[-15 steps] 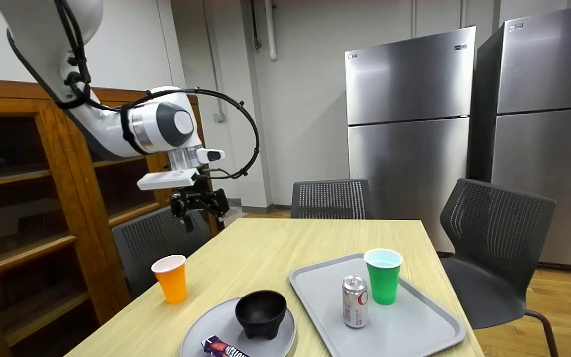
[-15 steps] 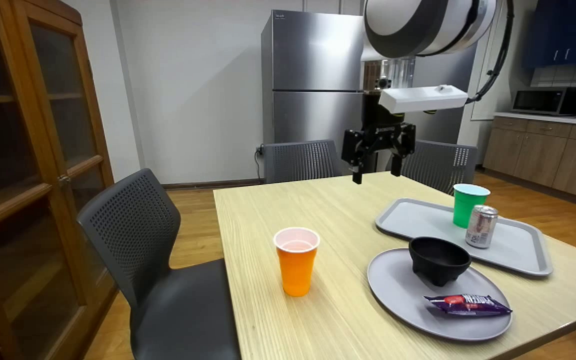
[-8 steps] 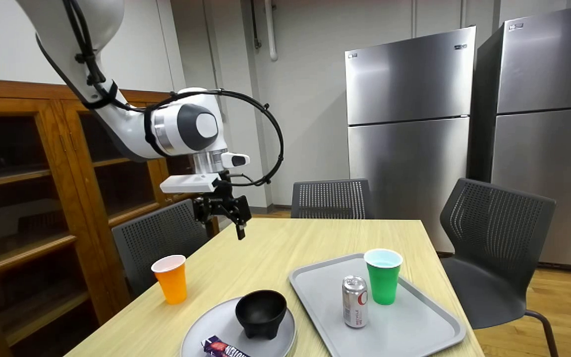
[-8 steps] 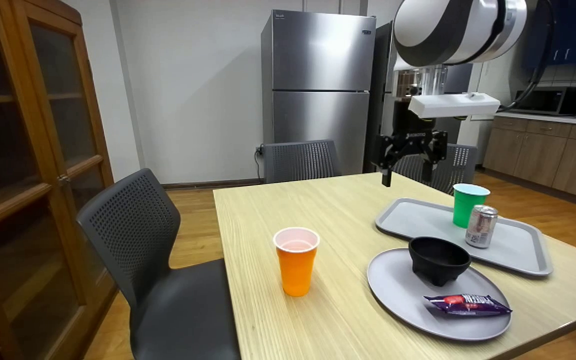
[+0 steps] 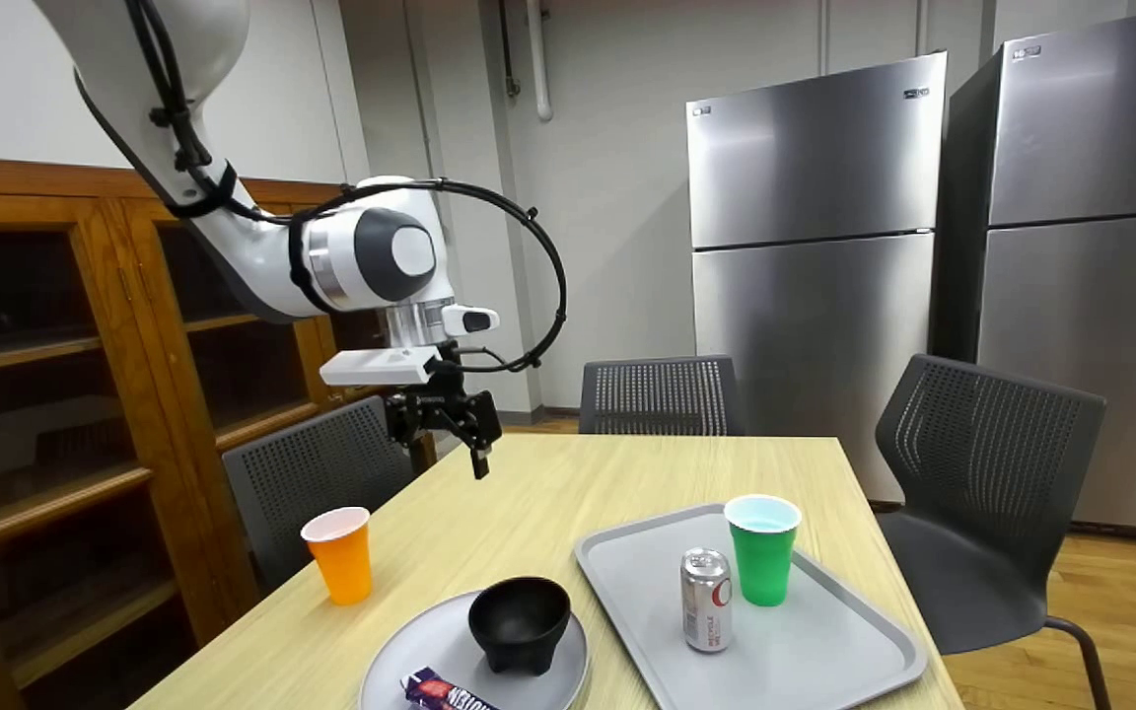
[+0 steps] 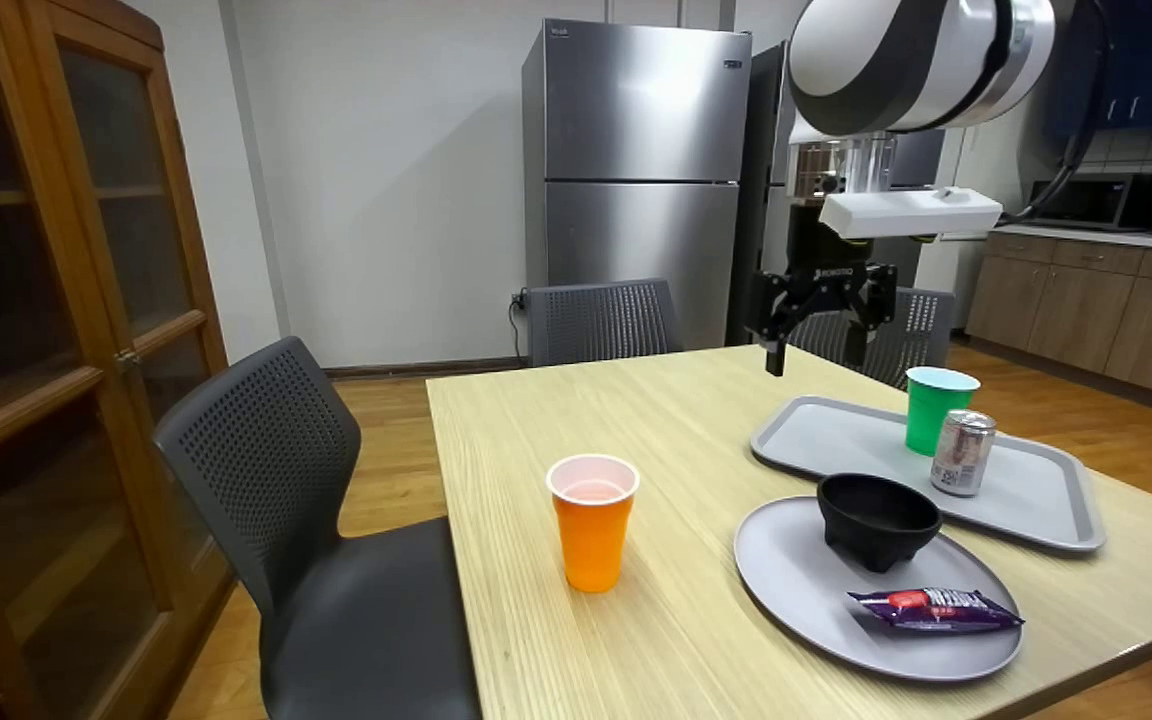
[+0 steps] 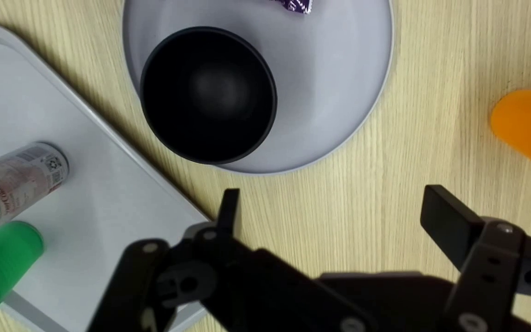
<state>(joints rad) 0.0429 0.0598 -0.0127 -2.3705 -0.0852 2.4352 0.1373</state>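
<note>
wrist view: end effector [image 7: 330,203] spread apart, hiding part of tray [image 7: 109,198]; purple wrapper [image 7: 299,5], orange cup [image 7: 530,124] cut off.

A kitchen with a place to eat, more like a shared break room than a home. Reading each view as a dial, in an exterior view two tall fridges [image 5: 815,276] stand between 2 and 3 o'clock, with an exposed pipe [image 5: 538,69] at 12, matching chairs [image 5: 987,483] at 4 and 8, and a table [image 5: 548,503] at 6 bearing a tray [image 5: 805,671] at 5. In an exterior view a counter [image 6: 1096,305] lies at 3 o'clock, a microwave [image 6: 1121,205] on it and cupboards [image 6: 1136,70] at 2.
</note>
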